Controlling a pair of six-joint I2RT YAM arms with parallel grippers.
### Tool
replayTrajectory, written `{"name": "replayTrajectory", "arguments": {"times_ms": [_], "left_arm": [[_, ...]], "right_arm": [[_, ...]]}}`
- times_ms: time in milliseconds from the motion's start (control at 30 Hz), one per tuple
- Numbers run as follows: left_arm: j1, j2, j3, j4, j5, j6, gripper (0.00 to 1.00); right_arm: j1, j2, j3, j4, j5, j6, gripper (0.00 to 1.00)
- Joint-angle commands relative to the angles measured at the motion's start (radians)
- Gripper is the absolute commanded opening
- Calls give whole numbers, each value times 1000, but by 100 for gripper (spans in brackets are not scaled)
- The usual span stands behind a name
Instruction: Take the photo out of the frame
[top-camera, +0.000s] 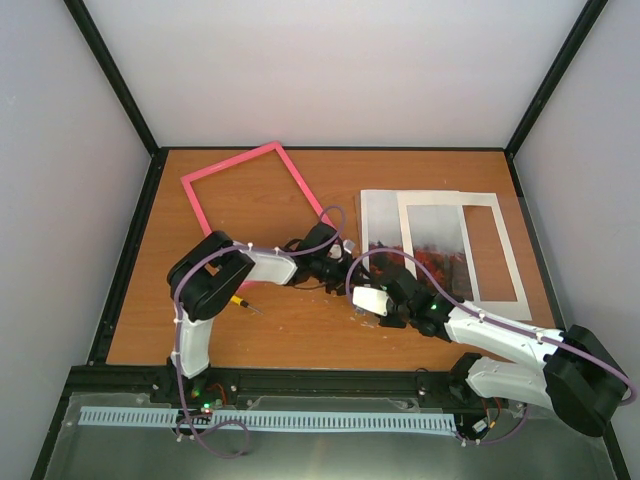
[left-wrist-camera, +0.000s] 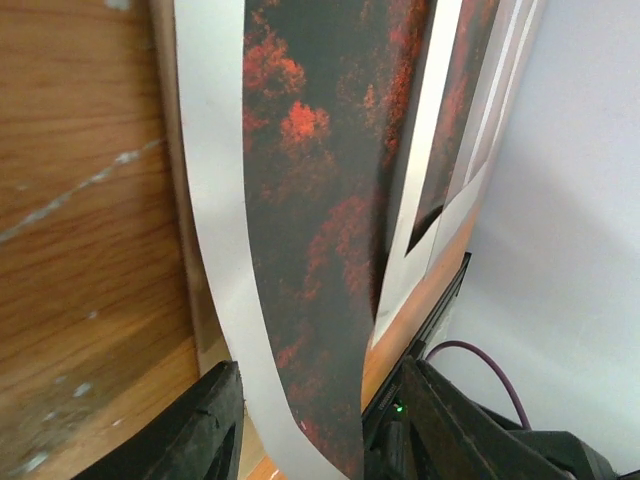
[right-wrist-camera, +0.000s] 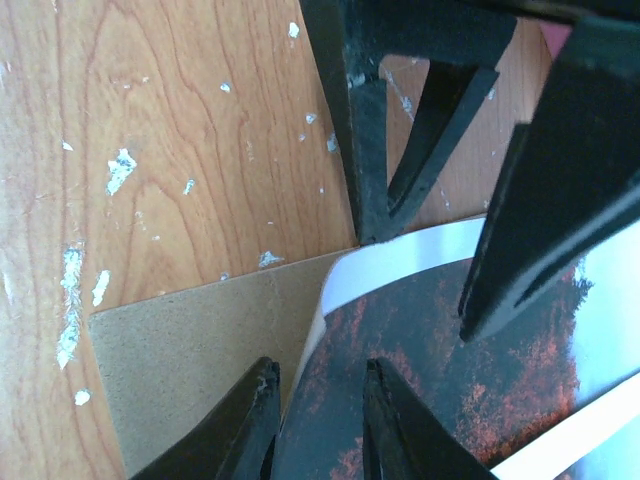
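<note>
The photo (top-camera: 432, 258), red-orange forest under grey sky, lies on the table right of centre, partly under a white mat. Its near-left corner curls up off the brown backing board (right-wrist-camera: 190, 370). My left gripper (top-camera: 336, 262) is open. The photo's lifted edge (left-wrist-camera: 310, 250) runs between its fingers (left-wrist-camera: 215, 425). My right gripper (top-camera: 388, 302) has its jaws a little apart, astride that lifted edge (right-wrist-camera: 330, 400): one finger (right-wrist-camera: 250, 425) is over the board and the other over the print. The pink frame (top-camera: 300, 190) lies apart at the back left, with bare table showing through it.
A white mat (top-camera: 440, 205) with a cut-out window lies over the photo's right part. A small yellow-handled screwdriver (top-camera: 240, 300) lies near the left arm. Grey walls and black rails enclose the table. The left gripper's fingers (right-wrist-camera: 365, 150) show at the top of the right wrist view.
</note>
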Motion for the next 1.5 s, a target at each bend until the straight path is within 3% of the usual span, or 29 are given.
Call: {"name": "replayTrajectory", "arguments": {"times_ms": [0,467,767,1033,1467], "left_arm": [[-14,32,61,27,28,-19,44],[-23,50,53,66,31,-74,43],[-23,49,26,86,30,-91,45],[-23,69,37,65,32,-93,46],[-18,144,128,126,-3,-68,40]], "right_arm": [[8,-11,11,30,13,14,24],[8,-4,-2,43,22,10,23],[8,7,-5,42,14,6,3],[7,-27,8,23,-2,12,3],[8,-57,38,-87,-166,11,3]]}}
